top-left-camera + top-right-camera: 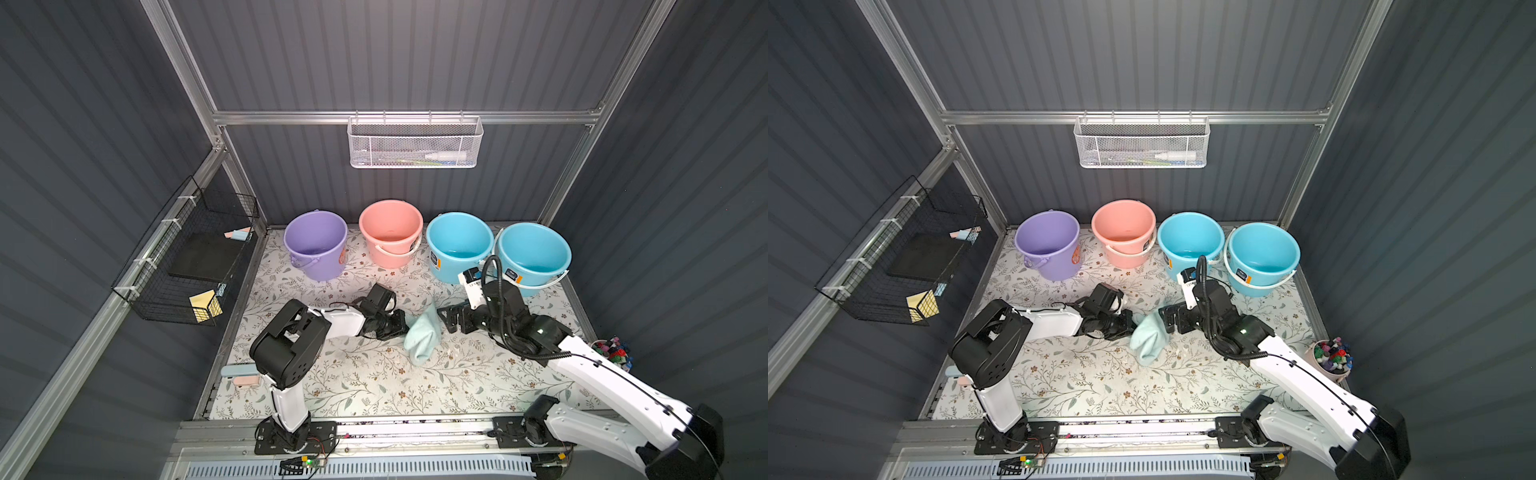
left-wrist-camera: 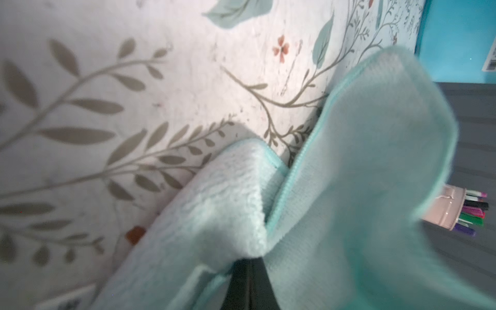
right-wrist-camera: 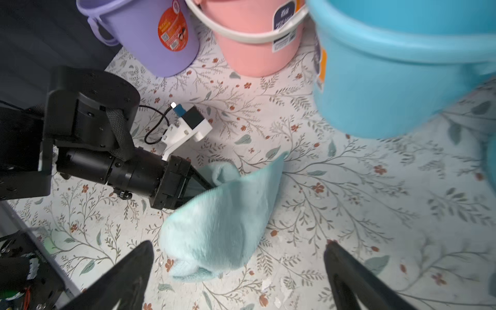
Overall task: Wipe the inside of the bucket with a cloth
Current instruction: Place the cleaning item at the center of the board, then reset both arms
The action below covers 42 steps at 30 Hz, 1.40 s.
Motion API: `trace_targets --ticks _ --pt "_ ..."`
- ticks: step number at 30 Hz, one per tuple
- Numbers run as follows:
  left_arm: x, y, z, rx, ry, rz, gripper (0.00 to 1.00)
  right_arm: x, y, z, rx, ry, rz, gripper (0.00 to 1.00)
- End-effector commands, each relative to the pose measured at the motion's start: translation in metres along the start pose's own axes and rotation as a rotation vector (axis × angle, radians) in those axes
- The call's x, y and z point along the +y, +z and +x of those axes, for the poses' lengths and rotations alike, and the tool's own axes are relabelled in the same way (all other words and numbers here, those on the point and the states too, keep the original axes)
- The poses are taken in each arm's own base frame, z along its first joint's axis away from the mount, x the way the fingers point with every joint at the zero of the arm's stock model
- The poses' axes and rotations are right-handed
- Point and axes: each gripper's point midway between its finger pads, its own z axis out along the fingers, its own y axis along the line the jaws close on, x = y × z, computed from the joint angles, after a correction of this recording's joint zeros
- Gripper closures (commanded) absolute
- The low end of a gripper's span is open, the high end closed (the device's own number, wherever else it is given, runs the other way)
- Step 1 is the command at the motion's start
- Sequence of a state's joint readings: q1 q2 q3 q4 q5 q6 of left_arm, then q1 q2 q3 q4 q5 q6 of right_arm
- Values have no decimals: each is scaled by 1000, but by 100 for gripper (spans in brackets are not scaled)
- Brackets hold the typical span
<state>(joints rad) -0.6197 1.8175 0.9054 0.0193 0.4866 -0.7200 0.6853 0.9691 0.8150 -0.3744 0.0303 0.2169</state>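
Several buckets stand in a row at the back of the floral mat: purple [image 1: 320,266], pink [image 1: 388,257] and two light blue ones [image 1: 446,270] [image 1: 534,245]. All look empty inside. The pale aqua cloth [image 1: 424,336] [image 1: 1148,340] hangs rumpled in mid-table, its lower end near the mat. My left gripper [image 1: 409,327] [image 2: 248,259] is shut on the cloth [image 2: 349,188], pinching a fold. My right gripper [image 1: 446,320] [image 3: 240,243] is open just right of the cloth [image 3: 222,214], with its fingers spread wide above it and not touching it.
A cup of coloured pens [image 1: 611,351] stands at the mat's right edge. A white mesh basket [image 1: 415,143] hangs on the back wall, and a black wire rack [image 1: 187,257] on the left wall. Small brushes [image 1: 239,374] lie by the left arm's base.
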Motion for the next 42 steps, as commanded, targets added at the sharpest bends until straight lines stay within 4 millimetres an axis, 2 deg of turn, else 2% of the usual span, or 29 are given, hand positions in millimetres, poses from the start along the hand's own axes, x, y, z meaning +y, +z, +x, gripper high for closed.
trace_targets --ticks 1,4,8,11,13,15,16,19,21,25,27,31,35,38,42 --pt "42 -7 -4 -38 6 -231 100 -32 -22 -2 -18 -66 171 1" --pt "22 -31 -24 -109 43 -251 96 -43 -34 -6 -56 -87 230 1" --pt "-23 -74 -62 -257 109 -231 85 -49 -37 -2 -54 -95 248 1" --pt "-54 -101 -78 -334 154 -180 78 -55 -36 5 -34 -99 273 1" --pt "-66 -117 -85 -385 172 -169 66 -61 -36 8 -31 -99 301 1" --pt "-67 -137 -92 -464 174 -195 51 -70 -35 12 -31 -111 349 1" --pt "-65 -147 -95 -507 170 -213 44 -75 -36 14 -33 -116 376 1" --pt "-43 -184 -103 -677 116 -322 20 -96 -35 20 -38 -129 476 1" --pt "-30 -217 -108 -829 101 -389 1 -111 -35 21 -65 -134 551 1" --pt "1 -270 -111 -1114 39 -523 0 -139 -30 28 -112 -129 651 1" --pt "27 -291 -106 -1244 -21 -648 0 -153 -26 32 -143 -112 684 1" --pt "60 -298 -98 -1354 34 -860 1 -179 -20 40 -209 -49 719 1" --pt "82 -292 -100 -1408 63 -969 0 -203 -15 49 -262 43 717 1" --pt "98 -286 -111 -1429 72 -951 0 -220 -13 54 -287 79 728 1" --pt "113 -294 -124 -1491 85 -868 0 -235 -16 47 -329 109 713 1"
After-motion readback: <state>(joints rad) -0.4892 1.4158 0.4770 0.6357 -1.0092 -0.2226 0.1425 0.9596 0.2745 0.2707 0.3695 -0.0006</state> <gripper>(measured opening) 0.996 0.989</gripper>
